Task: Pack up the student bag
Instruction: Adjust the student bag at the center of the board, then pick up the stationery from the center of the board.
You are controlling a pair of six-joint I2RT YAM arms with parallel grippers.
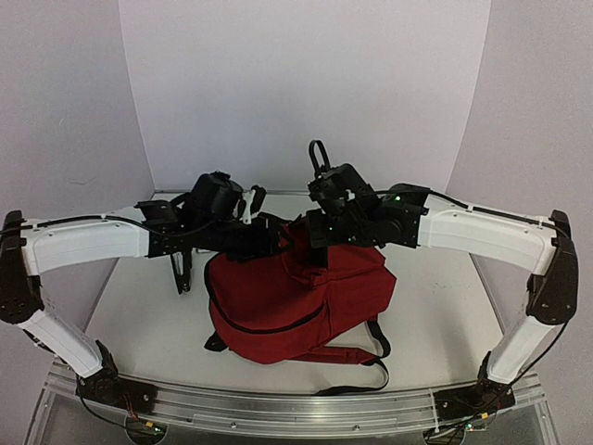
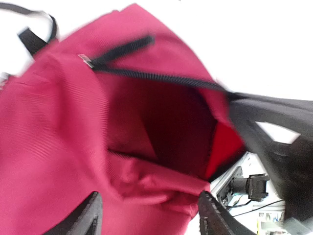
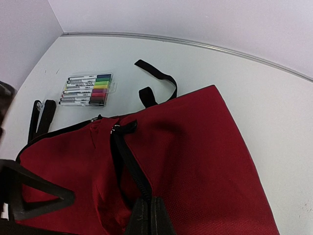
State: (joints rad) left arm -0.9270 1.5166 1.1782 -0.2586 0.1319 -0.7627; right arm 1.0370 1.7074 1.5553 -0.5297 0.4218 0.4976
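While the student bag [image 1: 296, 297] lies unpacked, step in hand: spreading the main mouth so that things can go in.
Top view, bag: flat on the bench [image 1: 148, 306], centre, shoulder straps toward the near edge.
Top view, arms: left arm [image 1: 88, 243] and right arm [image 1: 482, 236] meet over the bag's far end; claw tips hidden there.
Left wrist view, left claw [image 2: 151, 218]: fingers wide apart, red fabric showing between them; picture blurred, nothing seen gripped.
Left wrist view, mouth: main compartment [image 2: 166, 127] gapes, dark inside; zip [image 2: 146, 73] run open along its upper lip.
Right wrist view, right claw [image 3: 146, 218]: pinched tight on the black zip edge, apparently holding that lip up.
Right wrist view, marker set [image 3: 88, 89]: clear case of coloured pens, on the bench beyond the bag, well apart from both claws.
Next move, judged: right claw holds the lip; left claw, free, goes for the marker set and carries it into the mouth.
Care: mouth may sag if the lip slips.
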